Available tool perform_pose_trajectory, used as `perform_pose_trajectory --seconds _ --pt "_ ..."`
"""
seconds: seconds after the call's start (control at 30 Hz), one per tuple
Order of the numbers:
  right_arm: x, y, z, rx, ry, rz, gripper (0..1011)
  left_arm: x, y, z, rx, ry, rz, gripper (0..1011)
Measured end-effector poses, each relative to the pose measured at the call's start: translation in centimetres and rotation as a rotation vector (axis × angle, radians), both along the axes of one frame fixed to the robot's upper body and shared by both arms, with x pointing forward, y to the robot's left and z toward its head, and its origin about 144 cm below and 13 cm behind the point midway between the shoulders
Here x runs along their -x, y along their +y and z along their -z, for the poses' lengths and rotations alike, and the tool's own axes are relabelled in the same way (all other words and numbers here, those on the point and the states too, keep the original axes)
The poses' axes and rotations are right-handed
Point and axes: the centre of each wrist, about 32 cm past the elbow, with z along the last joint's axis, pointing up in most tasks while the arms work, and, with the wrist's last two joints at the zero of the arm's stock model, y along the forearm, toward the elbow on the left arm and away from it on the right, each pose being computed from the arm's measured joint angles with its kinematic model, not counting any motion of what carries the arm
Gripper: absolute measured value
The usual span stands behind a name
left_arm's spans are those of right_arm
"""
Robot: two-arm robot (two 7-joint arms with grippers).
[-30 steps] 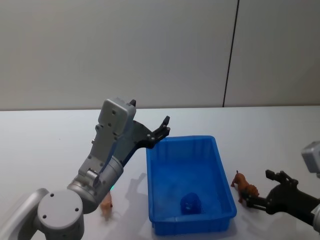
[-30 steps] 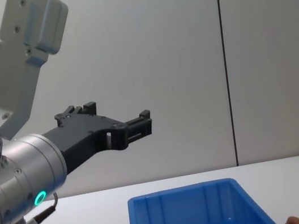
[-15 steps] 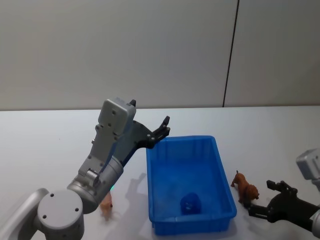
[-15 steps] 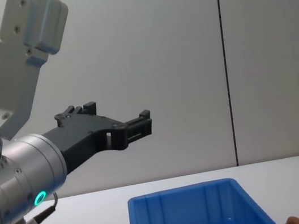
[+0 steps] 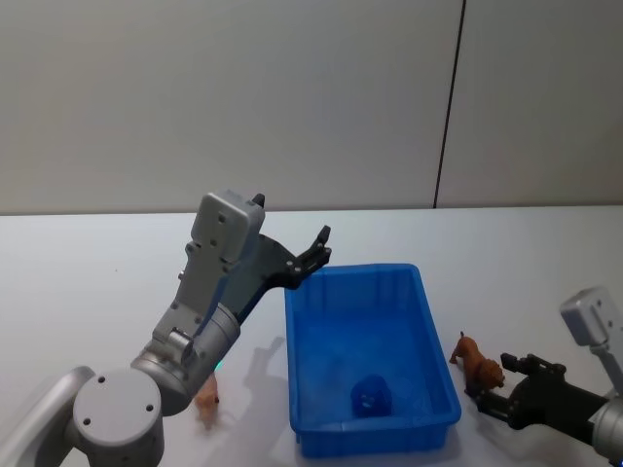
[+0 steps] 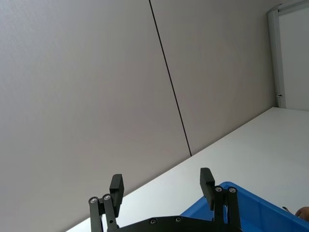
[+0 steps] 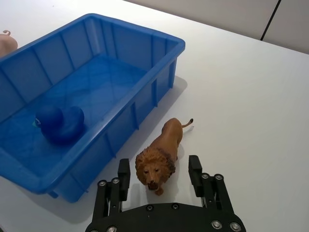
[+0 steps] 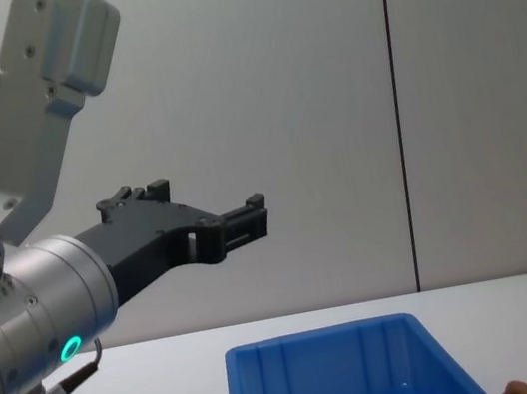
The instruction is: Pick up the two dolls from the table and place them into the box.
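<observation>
- At the right claw [image 7: 159,169]: fingers spread wide, low over the table [image 7: 251,96], flanking the head of the brown lion [image 7: 163,150], a gap on each side (plain in the right wrist view).
- Lion standing on the table, just beside the right wall of the blue box [image 7: 104,79].
- Inside the box, a blue duck [image 7: 60,122].
- From the head view: pink doll [image 5: 206,397] on the table left of the box, beside the left arm.
- Left claw [image 5: 316,248] open, empty, raised high near the box's far left corner.

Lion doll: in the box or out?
Out. The lion doll stands on the table beside the box, between the fingers of the open right gripper. The left gripper hangs raised, open.
</observation>
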Motion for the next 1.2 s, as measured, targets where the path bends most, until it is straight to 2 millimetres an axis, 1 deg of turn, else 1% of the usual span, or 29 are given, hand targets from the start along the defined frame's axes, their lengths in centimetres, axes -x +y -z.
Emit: perform_pose_trajectory --seconds 0.03,0.07,0.13,0.17,0.3,0.33,0.4,0.6,0.87,1.2 --pt "-0.1 0.1 0.0 -0.001 0.0 0.0 716 0.0 0.0 0.0 0.0 0.0 0.0 1001" --pt "-0.1 0.1 0.0 -0.001 0.0 0.0 716 0.0 0.0 0.0 0.0 0.0 0.0 1001" --pt "-0.2 0.1 0.1 -0.002 -0.001 0.001 656 0.0 0.0 0.0 0.0 0.0 0.0 1001" --pt "-0.3 0.2 0.1 -0.003 -0.002 0.001 597 0.0 0.0 0.0 0.0 0.0 0.0 1001" --pt "-0.5 0.3 0.1 -0.005 -0.003 0.003 516 0.0 0.0 0.0 0.0 0.0 0.0 1001" --pt "-0.5 0.3 0.1 -0.005 -0.004 0.004 458 0.0 0.0 0.0 0.0 0.0 0.0 1001" --pt "-0.5 0.3 0.1 -0.006 -0.007 0.006 428 0.0 0.0 0.0 0.0 0.0 0.0 1001" --pt "-0.6 0.4 -0.2 -0.009 -0.029 0.013 428 0.0 0.0 0.0 0.0 0.0 0.0 1001" --pt "-0.5 0.6 -1.6 -0.018 -0.108 0.02 428 0.0 0.0 0.0 0.0 0.0 0.0 1001" --pt "-0.4 1.6 -4.7 -0.044 -0.229 -0.022 428 0.0 0.0 0.0 0.0 0.0 0.0 1001"
